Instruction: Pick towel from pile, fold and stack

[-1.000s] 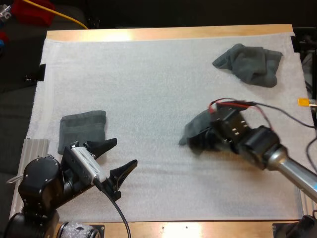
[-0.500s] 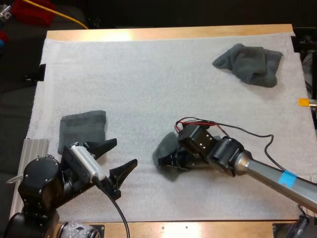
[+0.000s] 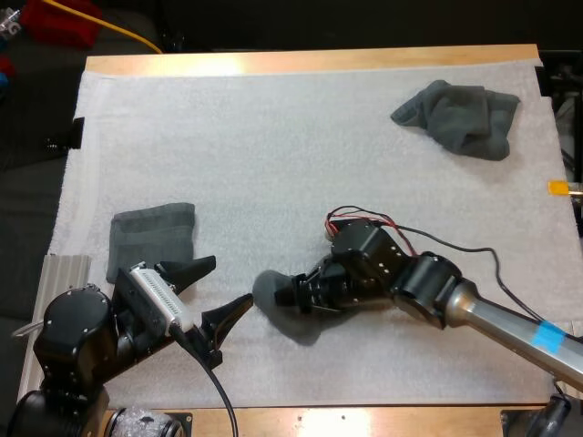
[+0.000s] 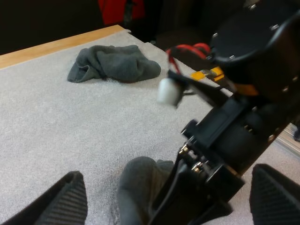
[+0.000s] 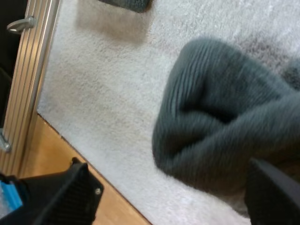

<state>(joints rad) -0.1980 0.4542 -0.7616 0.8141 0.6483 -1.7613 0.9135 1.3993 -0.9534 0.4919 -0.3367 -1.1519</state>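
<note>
Reaching from right hand [image 3: 291, 297], bunched towel [image 3: 268, 289] points toward left hand [image 3: 230, 280].

A wooden table [image 3: 301, 62] carries a white mat [image 3: 273, 155] that covers nearly all of its top. Taking the mat's middle as the dial in the high view, three grey-green towels lie on it. A crumpled towel [image 3: 460, 116] is at 2 o'clock. A folded towel [image 3: 150, 238] is at 9 o'clock near the edge. A bunched towel [image 3: 278, 296] is at 6 o'clock.
</note>
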